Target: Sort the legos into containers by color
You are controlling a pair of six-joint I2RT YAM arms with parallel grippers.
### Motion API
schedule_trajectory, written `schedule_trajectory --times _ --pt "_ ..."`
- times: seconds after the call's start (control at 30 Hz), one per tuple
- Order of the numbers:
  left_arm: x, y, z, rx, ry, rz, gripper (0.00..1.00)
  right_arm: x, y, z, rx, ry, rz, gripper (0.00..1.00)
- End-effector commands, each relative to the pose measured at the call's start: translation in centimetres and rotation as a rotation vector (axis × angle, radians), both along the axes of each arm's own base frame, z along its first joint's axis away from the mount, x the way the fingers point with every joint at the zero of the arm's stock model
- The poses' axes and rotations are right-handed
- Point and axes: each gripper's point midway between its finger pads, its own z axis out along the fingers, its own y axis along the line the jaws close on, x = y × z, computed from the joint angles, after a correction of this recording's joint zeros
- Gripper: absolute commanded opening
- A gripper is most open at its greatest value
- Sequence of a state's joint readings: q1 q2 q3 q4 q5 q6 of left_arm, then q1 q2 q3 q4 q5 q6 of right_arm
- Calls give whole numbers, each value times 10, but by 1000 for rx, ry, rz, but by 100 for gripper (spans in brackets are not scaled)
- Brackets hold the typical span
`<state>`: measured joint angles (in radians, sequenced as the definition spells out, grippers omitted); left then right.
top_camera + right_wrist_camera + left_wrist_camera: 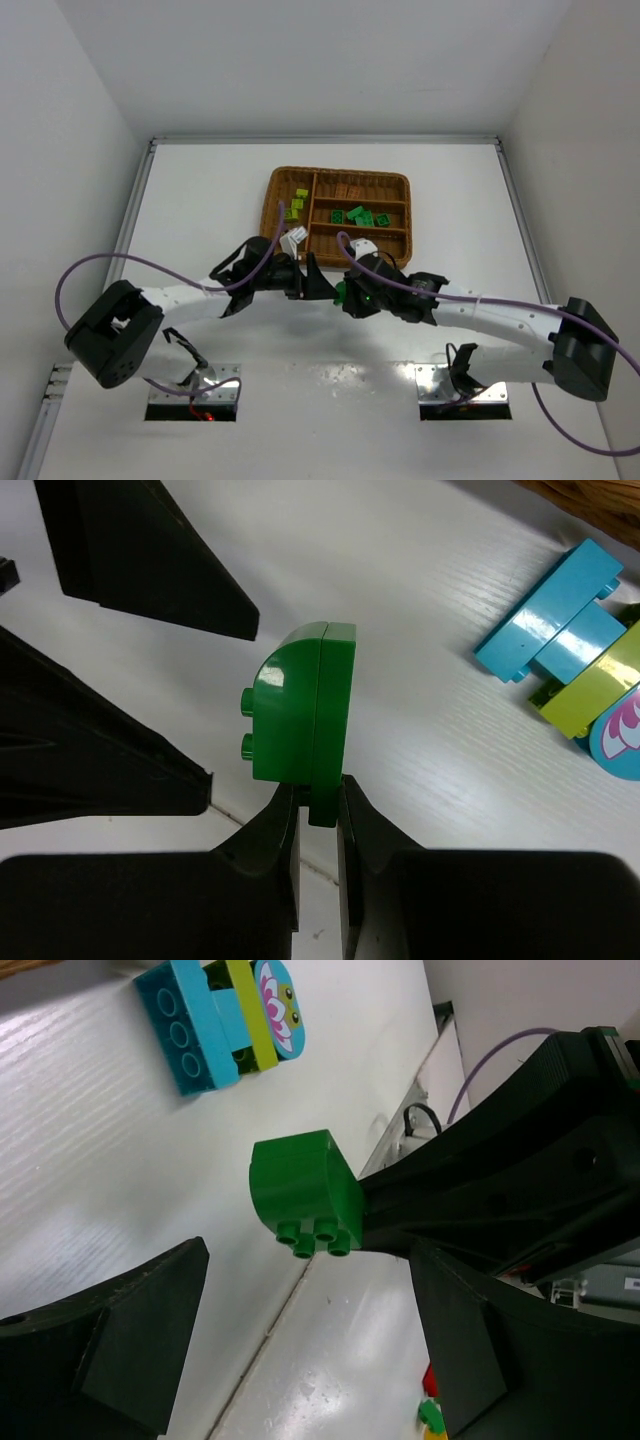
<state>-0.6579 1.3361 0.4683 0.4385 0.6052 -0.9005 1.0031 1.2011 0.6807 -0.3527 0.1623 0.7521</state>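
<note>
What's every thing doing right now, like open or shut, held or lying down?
right gripper: shut on green brick.
green brick: held, sitting between the left fingers.
left gripper: open, not touching the brick.
blue-lime clump: stuck together, lying on the table.
tray: some compartments hold bricks.

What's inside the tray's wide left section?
Lime-yellow bricks lie in its far half. The near end is covered by the left arm, so anything there cannot be seen.

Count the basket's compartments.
4: a wide compartment on the left, and three narrow ones on the right: far, middle, near. The basket's near edge is partly hidden.
</note>
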Motion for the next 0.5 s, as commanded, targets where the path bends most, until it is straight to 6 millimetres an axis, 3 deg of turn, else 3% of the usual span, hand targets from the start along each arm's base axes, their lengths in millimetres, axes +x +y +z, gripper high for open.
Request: schedule_trajectory --times 0.0,0.23,0.47 --pt "4 -12 17 -62 -67 -8 87 7 16 26 80 -33 7 0" --pt "3 -18 6 -61 -54 -12 82 7 21 28 79 -30 34 0" --pt "5 -18 8 -68 -50 1 71 3 20 26 70 -24 43 0"
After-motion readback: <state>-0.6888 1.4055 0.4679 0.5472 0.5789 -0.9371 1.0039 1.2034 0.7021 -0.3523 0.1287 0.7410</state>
